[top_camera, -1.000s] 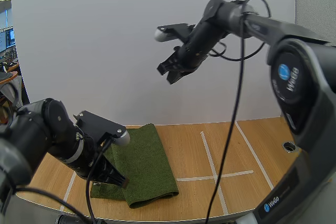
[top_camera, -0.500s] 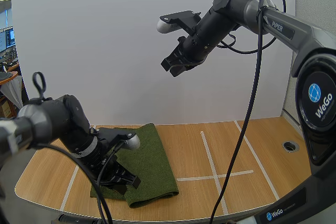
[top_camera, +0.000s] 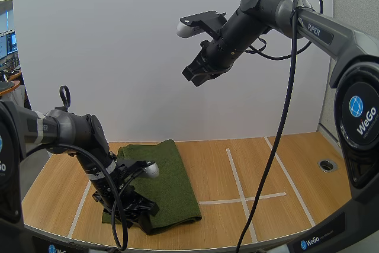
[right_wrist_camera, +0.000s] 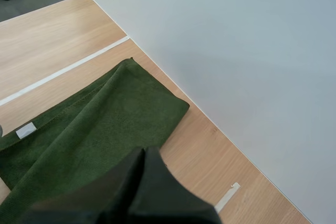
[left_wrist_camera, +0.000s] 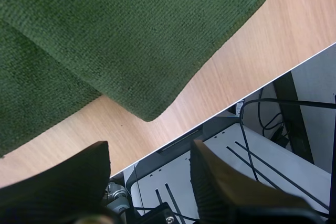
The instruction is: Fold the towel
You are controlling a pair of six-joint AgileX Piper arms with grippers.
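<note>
A dark green towel [top_camera: 166, 179] lies folded on the left half of the wooden table [top_camera: 266, 170], long side running front to back. My left gripper [top_camera: 141, 210] sits low at the towel's near left corner. In the left wrist view its fingers [left_wrist_camera: 58, 179] stand apart with nothing between them, the left gripper [left_wrist_camera: 149, 179] just off the corner of the towel [left_wrist_camera: 115, 30], where an upper layer overlaps a lower one. My right gripper [top_camera: 194, 76] hangs high above the table, shut. Its fingers lie together as one wedge, right gripper [right_wrist_camera: 140, 177], over the towel [right_wrist_camera: 100, 129].
White tape lines [top_camera: 237, 185] cross the middle of the table. A round hole [top_camera: 325, 165] sits near the right edge. The front edge of the table [left_wrist_camera: 220, 114] runs close to the left gripper. A white wall closes the back.
My left arm has sunk lower towards the table's front edge, and its fingers now stand apart. The right arm has shifted slightly and stays high.
</note>
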